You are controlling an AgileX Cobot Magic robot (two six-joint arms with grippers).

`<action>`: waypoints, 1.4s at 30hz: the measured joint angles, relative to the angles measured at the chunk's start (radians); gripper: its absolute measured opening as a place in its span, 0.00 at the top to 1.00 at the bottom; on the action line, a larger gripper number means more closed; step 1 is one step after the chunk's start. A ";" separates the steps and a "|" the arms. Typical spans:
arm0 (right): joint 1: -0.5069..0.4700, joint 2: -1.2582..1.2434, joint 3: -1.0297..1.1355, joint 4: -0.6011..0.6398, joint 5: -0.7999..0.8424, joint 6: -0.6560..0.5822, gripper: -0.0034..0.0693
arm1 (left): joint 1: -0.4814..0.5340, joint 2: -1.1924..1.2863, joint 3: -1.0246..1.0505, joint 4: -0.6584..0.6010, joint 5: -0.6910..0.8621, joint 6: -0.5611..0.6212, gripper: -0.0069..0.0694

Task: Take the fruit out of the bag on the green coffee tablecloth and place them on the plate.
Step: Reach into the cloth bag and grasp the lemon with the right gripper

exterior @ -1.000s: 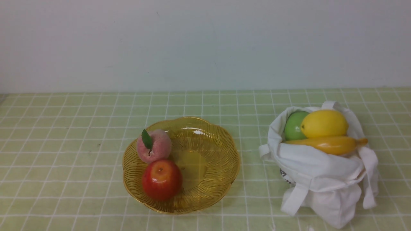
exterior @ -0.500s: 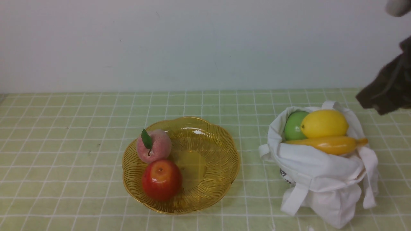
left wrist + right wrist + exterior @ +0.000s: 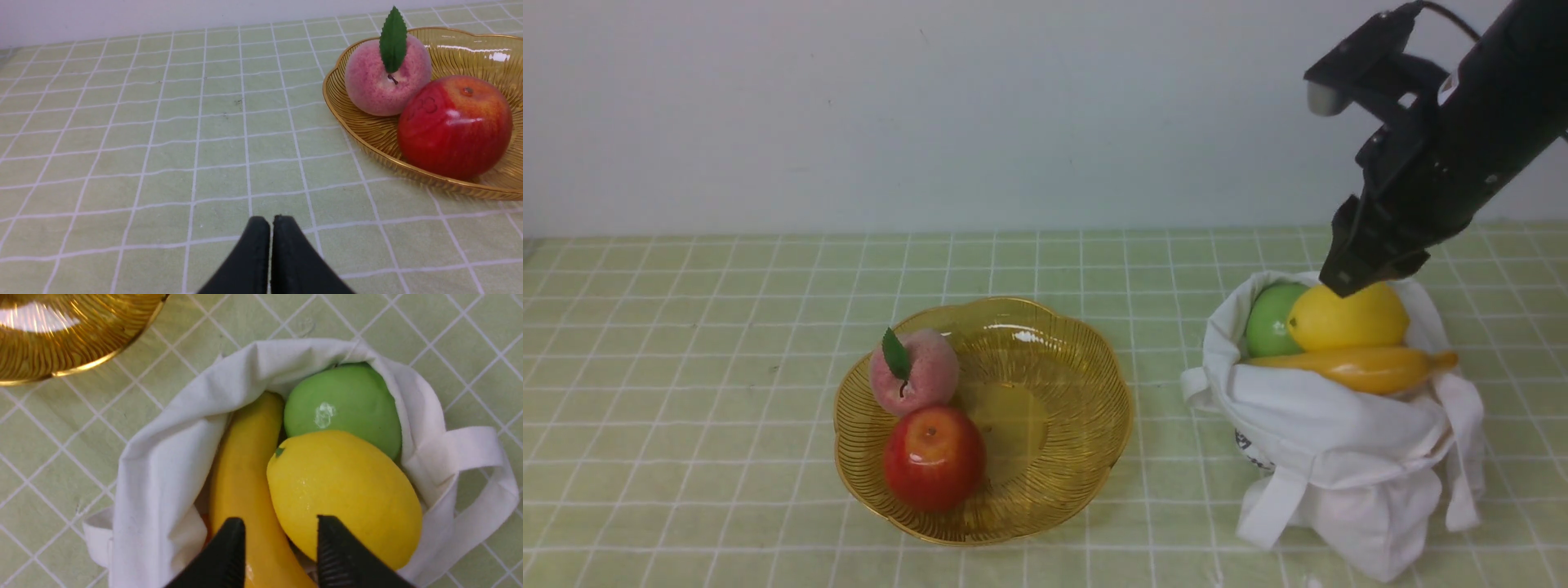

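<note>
The lemon (image 3: 1347, 317), the green apple (image 3: 1267, 320) and the banana (image 3: 1364, 367) all lie in the open mouth of the bag (image 3: 1339, 457). The lemon rests on top. The green apple sits touching it, on the side toward the plate. The banana lies lengthwise along the near edge of the bag's mouth, its tip sticking out past the cloth.

My right gripper (image 3: 278, 526) hangs directly above the bag. Its jaws stand apart with nothing between them. In the right wrist view one finger lies over the banana and the other over the lemon. In the front view the gripper's tip overlaps the top of the lemon; I cannot tell whether it touches.

The bag stands on the tablecloth (image 3: 727, 327), on my right side. The plate (image 3: 1062, 384) sits near the bag on the left, apart from it. The plate holds a peach (image 3: 915, 371) and a red apple (image 3: 934, 457), touching each other in its left half.

My left gripper (image 3: 270, 222) is low over bare tablecloth, to the left of the plate. Its jaws are pressed together and hold nothing.
</note>
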 joint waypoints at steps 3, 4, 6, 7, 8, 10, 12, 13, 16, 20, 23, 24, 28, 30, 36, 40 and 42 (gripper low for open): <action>0.000 0.030 0.000 -0.038 -0.026 -0.018 0.28 | 0.000 0.000 0.000 0.000 0.000 0.000 0.92; 0.000 0.031 0.000 -0.045 -0.026 -0.018 0.26 | 0.000 0.000 0.000 0.000 0.000 0.000 0.92; 0.000 0.047 -0.001 -0.073 -0.058 -0.022 0.10 | 0.000 0.000 0.000 0.000 0.000 0.000 0.92; 0.000 0.052 -0.001 -0.077 -0.073 -0.024 0.06 | 0.000 0.000 0.000 0.000 0.000 0.000 0.92; 0.000 0.059 -0.001 -0.081 -0.086 -0.024 0.03 | 0.000 0.000 0.000 0.000 0.000 0.000 0.92; 0.000 0.076 -0.002 -0.080 -0.105 -0.024 0.01 | 0.000 0.000 0.000 0.000 0.000 0.000 0.92; 0.000 0.086 -0.002 -0.076 -0.112 -0.024 0.01 | 0.000 0.000 0.000 0.000 0.000 0.000 0.92; 0.000 0.097 -0.002 -0.074 -0.115 -0.024 0.00 | 0.000 0.000 0.000 0.000 0.000 0.000 0.92; 0.000 0.126 -0.002 -0.078 -0.114 -0.024 0.00 | 0.000 0.000 0.000 0.000 0.000 0.000 0.92; 0.000 0.153 -0.003 -0.094 -0.106 -0.024 0.00 | 0.000 0.000 0.000 0.000 0.000 0.000 0.92; 0.000 0.167 -0.003 -0.099 -0.087 -0.024 0.00 | 0.000 0.000 0.000 0.000 0.000 0.000 0.92; 0.000 0.172 -0.005 -0.099 -0.084 -0.024 0.01 | 0.000 0.000 0.000 0.000 0.000 0.000 0.92; 0.000 0.179 -0.008 -0.099 -0.083 -0.023 0.07 | 0.000 0.000 0.000 0.000 0.000 0.000 0.92; 0.000 0.179 -0.008 -0.103 -0.081 -0.023 0.16 | 0.000 0.000 0.000 0.000 0.000 0.000 0.92; 0.000 0.178 -0.010 -0.130 -0.071 -0.019 0.18 | 0.000 0.000 0.000 0.000 0.000 0.000 0.92; 0.002 0.145 -0.055 -0.119 -0.033 -0.017 0.18 | 0.000 0.000 0.000 0.000 0.000 0.000 0.92; 0.005 0.129 -0.080 -0.104 -0.026 -0.016 0.18 | 0.000 0.000 0.000 0.000 0.000 0.000 0.92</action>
